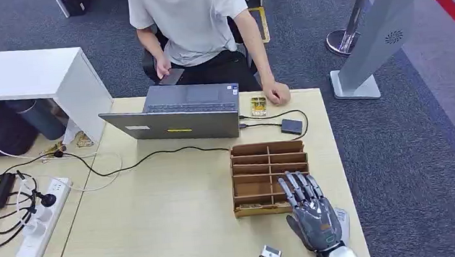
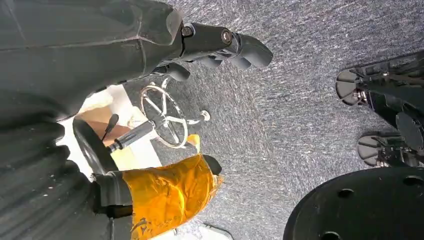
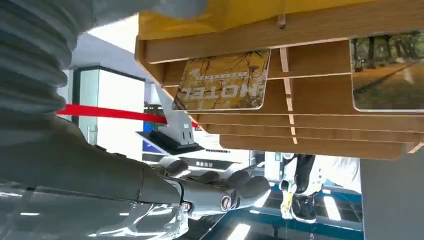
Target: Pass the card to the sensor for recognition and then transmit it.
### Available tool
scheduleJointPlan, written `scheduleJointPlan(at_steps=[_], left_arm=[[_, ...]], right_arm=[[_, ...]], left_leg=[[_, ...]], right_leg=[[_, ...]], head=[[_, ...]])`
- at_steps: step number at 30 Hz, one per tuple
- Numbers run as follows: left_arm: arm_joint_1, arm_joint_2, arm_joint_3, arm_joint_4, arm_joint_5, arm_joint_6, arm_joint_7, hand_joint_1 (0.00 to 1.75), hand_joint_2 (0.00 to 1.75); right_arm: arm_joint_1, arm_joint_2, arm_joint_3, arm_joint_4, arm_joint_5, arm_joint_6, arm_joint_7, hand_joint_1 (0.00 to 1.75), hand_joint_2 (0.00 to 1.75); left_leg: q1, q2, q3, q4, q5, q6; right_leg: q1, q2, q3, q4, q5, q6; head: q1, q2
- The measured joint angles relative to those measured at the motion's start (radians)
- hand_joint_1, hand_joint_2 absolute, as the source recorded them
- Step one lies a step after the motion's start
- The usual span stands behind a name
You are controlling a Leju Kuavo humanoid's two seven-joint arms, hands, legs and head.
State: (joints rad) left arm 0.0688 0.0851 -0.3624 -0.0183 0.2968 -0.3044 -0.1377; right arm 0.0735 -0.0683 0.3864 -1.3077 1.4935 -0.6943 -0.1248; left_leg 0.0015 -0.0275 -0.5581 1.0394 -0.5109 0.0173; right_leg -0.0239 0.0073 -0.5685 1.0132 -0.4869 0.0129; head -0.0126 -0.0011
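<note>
The tabletop carries a laptop facing a seated person, so that the person can use it. Near the right hand stands a wooden rack with slots that keep each card upright and easy to pick. A hotel card and another card sit in its front row. The right hand's fingers are spread and hold nothing. A small dark sensor lies behind the rack. The left hand hangs over the floor, fingers extended, empty.
</note>
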Motion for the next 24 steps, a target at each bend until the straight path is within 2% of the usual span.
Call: scheduleJointPlan(at_steps=[12,24], left_arm=[[0.000,0.000,0.000,0.000,0.000,0.000,0.000,0.00,1.75],[0.000,0.000,0.000,0.000,0.000,0.000,0.000,0.00,1.75]], right_arm=[[0.008,0.000,-0.021,-0.005,-0.015,0.000,-0.030,1.75,1.75],[0.016,0.003,-0.064,-0.013,-0.044,0.000,-0.102,1.75,1.75]], left_leg=[[0.000,0.000,0.000,0.000,0.000,0.000],[0.000,0.000,0.000,0.000,0.000,0.000]], right_leg=[[0.000,0.000,0.000,0.000,0.000,0.000],[0.000,0.000,0.000,0.000,0.000,0.000]], head=[[0.000,0.000],[0.000,0.000]])
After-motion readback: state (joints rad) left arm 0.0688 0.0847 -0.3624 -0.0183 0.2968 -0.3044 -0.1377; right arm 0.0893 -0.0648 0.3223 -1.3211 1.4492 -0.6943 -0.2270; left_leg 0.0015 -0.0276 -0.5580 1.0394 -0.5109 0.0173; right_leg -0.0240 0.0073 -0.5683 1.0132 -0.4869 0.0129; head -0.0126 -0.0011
